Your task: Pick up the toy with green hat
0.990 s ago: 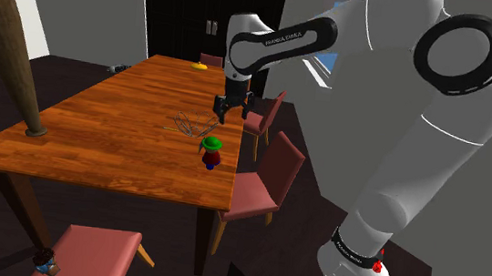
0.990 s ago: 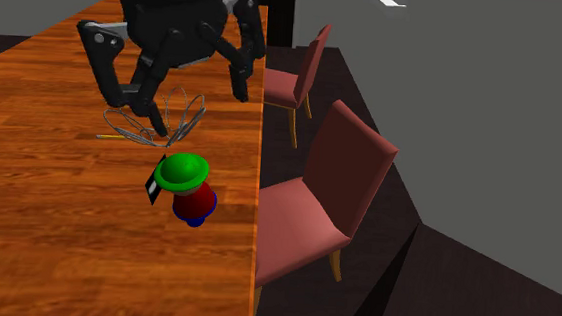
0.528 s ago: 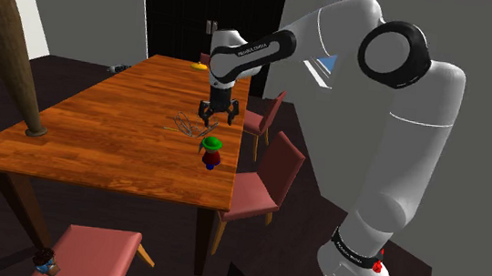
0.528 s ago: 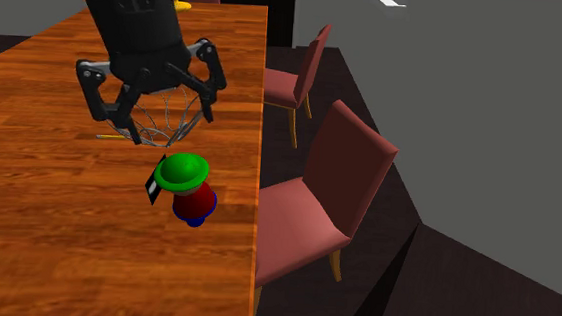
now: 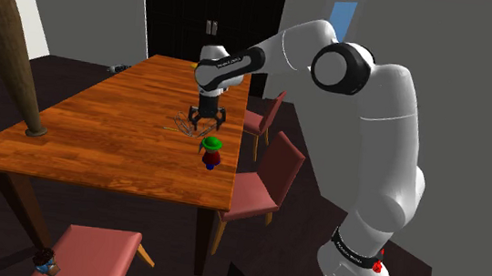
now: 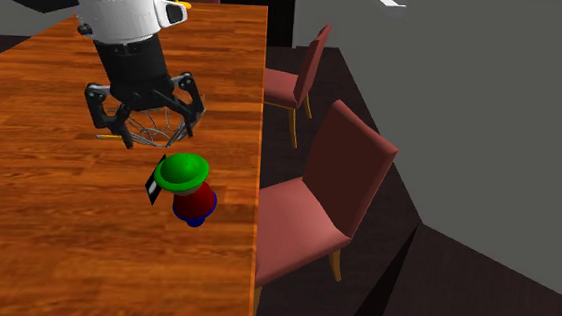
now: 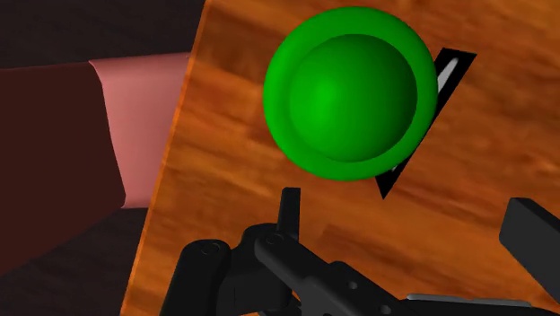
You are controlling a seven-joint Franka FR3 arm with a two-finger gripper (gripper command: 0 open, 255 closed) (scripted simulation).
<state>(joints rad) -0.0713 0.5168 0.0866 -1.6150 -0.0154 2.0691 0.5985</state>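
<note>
i have the gripper spread wide, gripping nothing, upper left of the second exterior view; the green-hatted toy stands just below, near the right edge of the table.

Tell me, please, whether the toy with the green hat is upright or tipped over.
Upright: the toy stands on the table with its green hat on top.
</note>
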